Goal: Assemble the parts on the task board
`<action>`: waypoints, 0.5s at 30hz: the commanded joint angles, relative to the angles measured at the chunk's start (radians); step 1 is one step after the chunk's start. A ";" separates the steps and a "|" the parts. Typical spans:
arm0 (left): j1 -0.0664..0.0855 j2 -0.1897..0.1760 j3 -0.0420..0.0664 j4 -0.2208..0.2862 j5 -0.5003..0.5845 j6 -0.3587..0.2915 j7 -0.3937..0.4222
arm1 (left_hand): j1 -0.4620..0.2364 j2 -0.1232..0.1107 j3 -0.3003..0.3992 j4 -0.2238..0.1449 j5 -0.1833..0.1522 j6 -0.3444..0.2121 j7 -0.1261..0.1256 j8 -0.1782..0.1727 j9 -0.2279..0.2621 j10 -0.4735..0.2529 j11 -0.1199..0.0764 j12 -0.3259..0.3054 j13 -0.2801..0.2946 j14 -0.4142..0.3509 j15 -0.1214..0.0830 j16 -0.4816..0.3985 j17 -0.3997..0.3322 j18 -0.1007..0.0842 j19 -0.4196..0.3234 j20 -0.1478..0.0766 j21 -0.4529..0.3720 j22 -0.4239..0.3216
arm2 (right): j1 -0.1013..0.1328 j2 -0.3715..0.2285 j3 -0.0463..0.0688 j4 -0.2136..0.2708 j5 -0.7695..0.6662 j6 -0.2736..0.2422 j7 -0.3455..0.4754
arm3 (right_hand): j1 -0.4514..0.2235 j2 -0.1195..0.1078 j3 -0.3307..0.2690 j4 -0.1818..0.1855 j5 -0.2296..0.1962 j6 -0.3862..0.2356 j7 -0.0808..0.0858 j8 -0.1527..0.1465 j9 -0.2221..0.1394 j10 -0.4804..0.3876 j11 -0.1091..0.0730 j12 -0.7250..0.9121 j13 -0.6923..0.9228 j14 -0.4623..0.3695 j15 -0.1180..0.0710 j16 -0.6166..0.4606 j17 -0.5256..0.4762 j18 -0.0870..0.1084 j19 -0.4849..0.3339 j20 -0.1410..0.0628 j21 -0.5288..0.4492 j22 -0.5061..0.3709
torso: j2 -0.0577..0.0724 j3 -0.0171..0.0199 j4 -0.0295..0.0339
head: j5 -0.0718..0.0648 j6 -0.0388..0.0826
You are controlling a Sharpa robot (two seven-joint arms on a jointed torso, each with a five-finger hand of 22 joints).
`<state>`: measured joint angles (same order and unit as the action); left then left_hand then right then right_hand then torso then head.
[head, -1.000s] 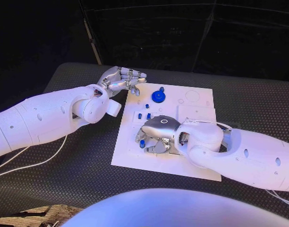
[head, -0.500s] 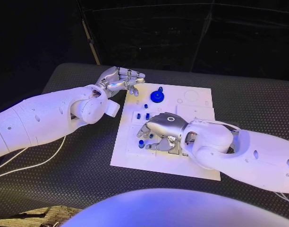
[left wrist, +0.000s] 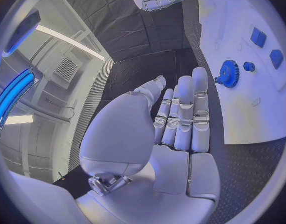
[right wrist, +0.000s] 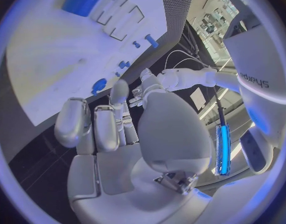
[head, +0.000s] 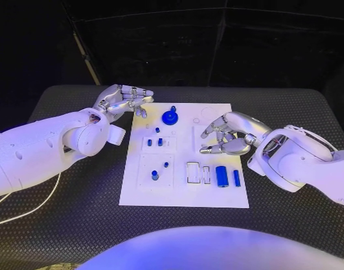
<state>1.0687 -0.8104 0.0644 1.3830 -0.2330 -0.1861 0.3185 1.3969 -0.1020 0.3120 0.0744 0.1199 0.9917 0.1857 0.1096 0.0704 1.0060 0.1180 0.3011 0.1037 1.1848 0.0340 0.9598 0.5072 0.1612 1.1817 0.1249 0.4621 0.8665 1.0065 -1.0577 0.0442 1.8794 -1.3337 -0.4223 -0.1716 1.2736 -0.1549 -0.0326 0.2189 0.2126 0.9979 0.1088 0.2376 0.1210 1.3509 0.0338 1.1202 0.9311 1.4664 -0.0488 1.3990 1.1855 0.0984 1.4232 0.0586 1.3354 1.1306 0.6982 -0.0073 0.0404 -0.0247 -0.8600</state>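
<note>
Your white rectangular task board (head: 184,194) lies flat in the middle of the black textured table (head: 302,112). On it you have a round blue gear-like part (head: 170,118) near the far edge, a pair of small blue pegs (head: 155,130) just nearer than that, and two more small blue pegs (head: 160,170) in the square plate on the board's left half. Towards the near right corner, two blue cylindrical parts (head: 227,176) lie side by side, just beside two empty rectangular outlines.

Your right hand (head: 227,135) hovers over the board's right edge, near the middle of its length, fingers curled loosely inward; nothing shows in its grasp, though you cannot tell for certain from the head view. In the right wrist view its fingers (right wrist: 96,127) bend over an empty palm.

Your left hand (head: 123,99) sits off the board's far left corner, just beside the gear-like part, fingers partly curled and holding nothing.
</note>
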 commanded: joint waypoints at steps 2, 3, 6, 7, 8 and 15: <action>0.000 0.002 0.000 0.001 0.000 0.014 0.006 | 0.003 0.009 -0.005 -0.002 0.001 -0.002 -0.002 0.003 0.001 -0.008 0.000 0.003 0.001 -0.007 -0.001 -0.005 -0.002 0.021 -0.001 0.007 -0.006 -0.001 | 0.000 -0.042 0.001 0.019 0.132 0.004 -0.142 | 0.017 0.044 -0.057 0.038 0.007 -0.032 -0.002 0.077 0.019 0.012 -0.002 0.253 0.270 0.061 0.003 0.059 0.113 -0.025 0.021 -0.002 0.036 0.060 | -0.005 0.0014 -0.0097 | -0.036 0.011; 0.000 0.002 0.000 0.001 0.000 0.015 0.007 | 0.003 0.009 -0.005 -0.002 0.001 -0.002 -0.002 0.003 0.001 -0.008 0.000 0.003 0.001 -0.007 -0.001 -0.005 -0.002 0.021 -0.001 0.007 -0.006 -0.001 | -0.002 -0.053 0.001 0.023 0.122 0.018 -0.159 | 0.020 0.042 -0.066 0.040 0.009 -0.039 0.000 0.087 0.021 0.017 -0.003 0.266 0.289 0.066 0.002 0.074 0.146 -0.033 0.034 -0.001 0.057 0.098 | -0.005 0.0023 -0.0095 | -0.046 0.013; -0.003 -0.001 0.000 0.001 0.000 0.015 0.007 | 0.003 0.009 -0.005 -0.002 0.001 -0.002 -0.002 0.003 0.001 -0.008 0.000 0.003 0.001 -0.007 -0.001 -0.005 -0.002 0.021 -0.001 0.007 -0.006 -0.001 | -0.017 -0.084 0.001 0.043 0.073 0.048 -0.213 | 0.027 0.049 -0.097 0.059 0.030 -0.075 0.006 0.124 0.025 0.013 0.000 0.284 0.312 0.069 0.007 0.091 0.179 -0.043 0.051 0.001 0.090 0.153 | -0.005 0.0039 -0.0134 | -0.058 0.014; -0.003 -0.002 0.000 0.002 0.000 0.015 0.007 | 0.003 0.009 -0.005 -0.002 0.001 -0.002 -0.002 0.003 0.001 -0.008 0.000 0.003 0.001 -0.007 -0.001 -0.005 -0.002 0.021 -0.001 0.007 -0.006 -0.001 | -0.025 -0.090 0.001 0.050 0.055 0.051 -0.227 | 0.026 0.049 -0.101 0.063 0.033 -0.079 0.007 0.128 0.026 0.013 0.000 0.285 0.314 0.069 0.007 0.093 0.181 -0.044 0.053 0.002 0.093 0.159 | -0.005 0.0031 -0.0132 | -0.061 0.015; -0.004 -0.003 0.000 0.002 0.000 0.014 0.007 | 0.003 0.009 -0.005 -0.002 0.001 -0.002 -0.002 0.003 0.001 -0.008 0.000 0.003 0.001 -0.007 -0.001 -0.005 -0.002 0.021 -0.001 0.007 -0.006 -0.001 | -0.036 -0.098 0.000 0.059 0.030 0.053 -0.246 | 0.021 0.050 -0.108 0.067 0.042 -0.083 0.007 0.135 0.027 0.013 0.001 0.287 0.317 0.070 0.008 0.094 0.185 -0.045 0.055 0.002 0.098 0.168 | -0.006 0.0034 -0.0169 | -0.062 0.015; -0.009 -0.008 -0.001 0.004 0.000 0.015 0.008 | 0.002 0.009 -0.006 -0.002 0.001 -0.002 -0.002 0.004 0.001 -0.009 0.000 0.004 0.001 -0.007 -0.001 -0.005 -0.002 0.021 -0.001 0.007 -0.006 -0.001 | -0.103 -0.112 0.000 0.100 -0.095 0.019 -0.344 | -0.030 0.063 -0.136 0.072 0.175 -0.097 0.005 0.181 0.031 0.018 -0.001 0.293 0.331 0.075 0.007 0.110 0.222 -0.055 0.072 0.003 0.127 0.221 | -0.010 0.0064 -0.0294 | -0.063 0.010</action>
<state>1.0597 -0.8176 0.0629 1.3846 -0.2330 -0.1824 0.3186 1.3969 -0.1020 0.3120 0.0744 0.1199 0.9917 0.1856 0.1096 0.0703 1.0060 0.1180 0.3011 0.1035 1.1849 0.0340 0.9598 0.5068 0.1612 1.1817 0.1249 0.4621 0.8665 0.9110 -1.1697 0.0443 1.9689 -1.3343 -0.3966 -0.4225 1.2509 -0.0907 -0.1641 0.2926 0.3813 0.9077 0.1159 0.4155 0.1506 1.3615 0.0304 1.4100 1.2616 1.4665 -0.0488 1.5044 1.3081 0.0534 1.4621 0.0590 1.4590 1.3081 0.6903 -0.0027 0.0185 -0.0897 -0.8478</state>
